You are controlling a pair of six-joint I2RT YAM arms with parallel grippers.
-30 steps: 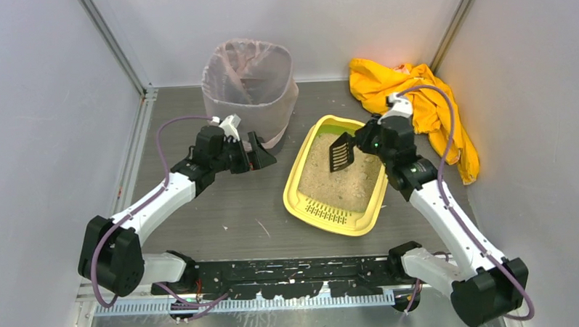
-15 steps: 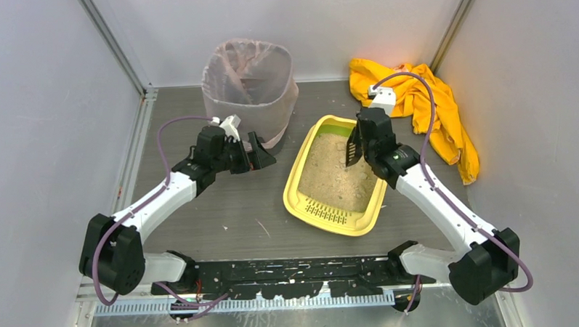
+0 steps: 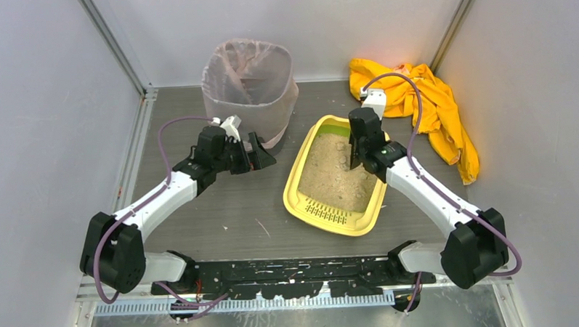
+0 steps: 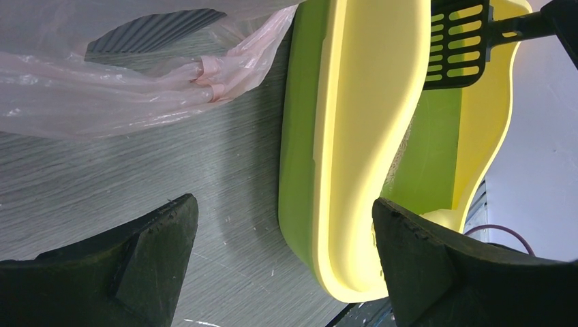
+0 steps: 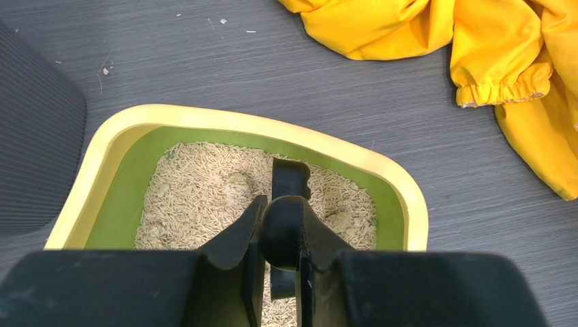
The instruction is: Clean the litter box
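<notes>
The litter box (image 3: pixel 295 200) was pictured right of centre on the tabletop (image 3: pixel 223 209), beside the lined bin (image 3: pixel 230 100). The right jaws were pinched on the handle of a black scoop (image 4: pixel 458 41) at the litter's far end; the left jaws were spread, empty. The stiff, light tray was judged best gripped by its rim and kept level.

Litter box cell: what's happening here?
The right end effector is shut on a black slotted scoop, holding it over the litter at the far end of the litter box. Clumps show in the litter. The left end effector hangs open and empty beside the bagged bin. A yellow cloth lies back right.
</notes>
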